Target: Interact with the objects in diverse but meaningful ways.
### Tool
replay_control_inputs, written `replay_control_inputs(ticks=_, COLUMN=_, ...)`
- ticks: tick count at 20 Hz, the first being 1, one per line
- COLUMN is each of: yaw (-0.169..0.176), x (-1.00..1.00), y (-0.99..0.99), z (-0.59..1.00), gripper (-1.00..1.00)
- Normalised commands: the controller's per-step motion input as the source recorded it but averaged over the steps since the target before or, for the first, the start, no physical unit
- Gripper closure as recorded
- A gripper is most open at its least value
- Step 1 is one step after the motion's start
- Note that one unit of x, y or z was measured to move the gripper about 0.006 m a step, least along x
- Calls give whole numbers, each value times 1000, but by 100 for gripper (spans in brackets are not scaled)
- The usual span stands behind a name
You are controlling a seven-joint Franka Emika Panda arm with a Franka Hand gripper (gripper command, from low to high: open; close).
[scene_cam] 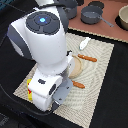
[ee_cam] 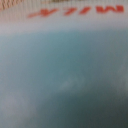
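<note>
A white robot arm (scene_cam: 42, 47) bent low over a woven placemat (scene_cam: 97, 65). Its gripper's opening could not be made out. Right of the arm on the placemat lay two reddish-brown sticks (scene_cam: 87, 58) and a white scoop (scene_cam: 84, 43). The wrist view showed a blurred light blue surface (ee_cam: 64, 80), possibly a box.

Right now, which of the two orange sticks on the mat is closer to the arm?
The stick near the mat's front edge; the other stick lies farther back, by the white scoop.

You're looking at a black tabletop (scene_cam: 112, 95), a beige woven placemat (scene_cam: 95, 75) lying on it, a brown board (scene_cam: 107, 31) just beyond the placemat's far edge, grey pots (scene_cam: 92, 15) on that board, even light.
</note>
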Motion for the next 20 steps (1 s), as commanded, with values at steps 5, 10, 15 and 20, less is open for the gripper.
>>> replay_control_inputs(ticks=5, yaw=38, x=-245, y=31, z=925, gripper=100)
replay_control_inputs(ticks=10, yaw=45, x=-530, y=310, z=784, gripper=100)
replay_control_inputs(ticks=15, yaw=11, x=-727, y=430, z=402, gripper=100)
replay_control_inputs(ticks=20, yaw=0, x=-957, y=650, z=153, gripper=100)
